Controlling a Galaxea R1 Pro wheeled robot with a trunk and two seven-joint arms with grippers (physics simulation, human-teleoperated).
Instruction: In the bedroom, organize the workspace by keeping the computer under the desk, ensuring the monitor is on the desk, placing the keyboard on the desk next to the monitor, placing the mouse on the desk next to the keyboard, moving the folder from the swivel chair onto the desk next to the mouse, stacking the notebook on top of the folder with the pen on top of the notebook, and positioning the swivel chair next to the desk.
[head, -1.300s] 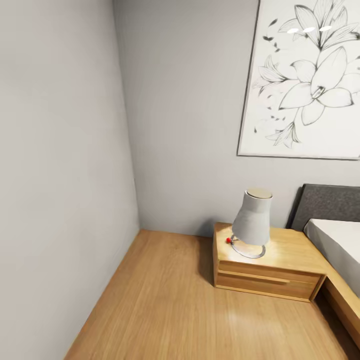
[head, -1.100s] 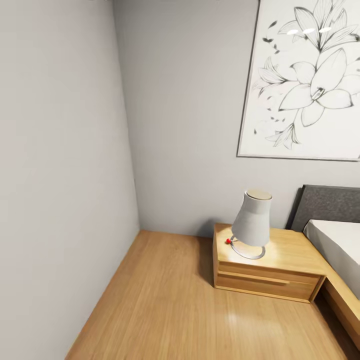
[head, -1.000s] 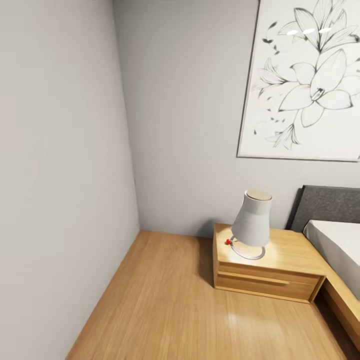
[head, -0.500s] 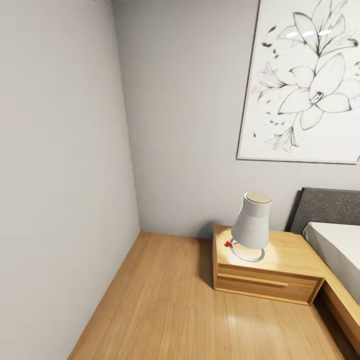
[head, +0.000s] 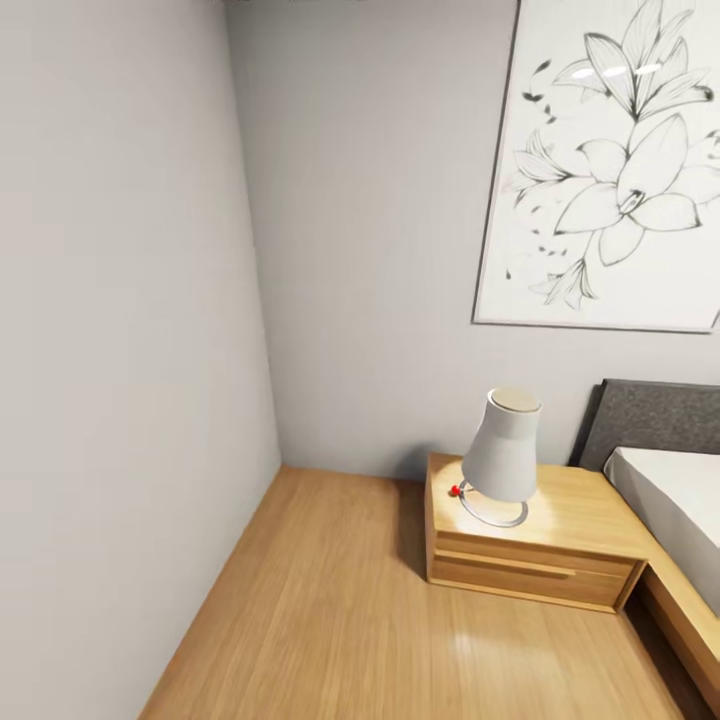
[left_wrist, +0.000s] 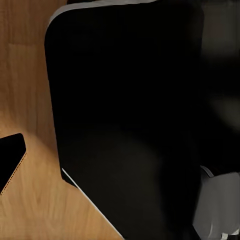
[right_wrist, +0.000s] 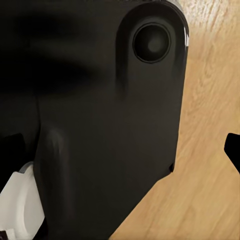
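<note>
I cannot tell how far my fingers stand apart on either side. My left wrist camera looks down on a big black rounded body panel (left_wrist: 130, 120) of my own with wooden floor (left_wrist: 25, 70) beside it, and a small black tip (left_wrist: 10, 162) pokes in at the edge; whether that is one of my fingers I cannot tell. My right wrist camera sees another black panel (right_wrist: 100, 125) with a round recessed button-like disc (right_wrist: 151, 44), the wooden floor (right_wrist: 210, 150) past it, and a black sliver (right_wrist: 233, 150) at the edge. I see nothing held or touched by either gripper.

From my head I look into a corner of the bedroom: grey walls (head: 120, 300) meeting above the light wooden floor (head: 330, 620). A low wooden nightstand (head: 530, 550) stands against the far wall, its drawer front closed, so its contents are hidden. On its top sits a white lamp (head: 503, 462) on a ring base, with a small red knob (head: 454, 490) at its side. Just beside the nightstand is a bed (head: 670, 500) with a dark grey headboard (head: 655, 415), and a large flower drawing (head: 615, 165) hangs on the wall above. None of the desk things show here, so I cannot place them.
</note>
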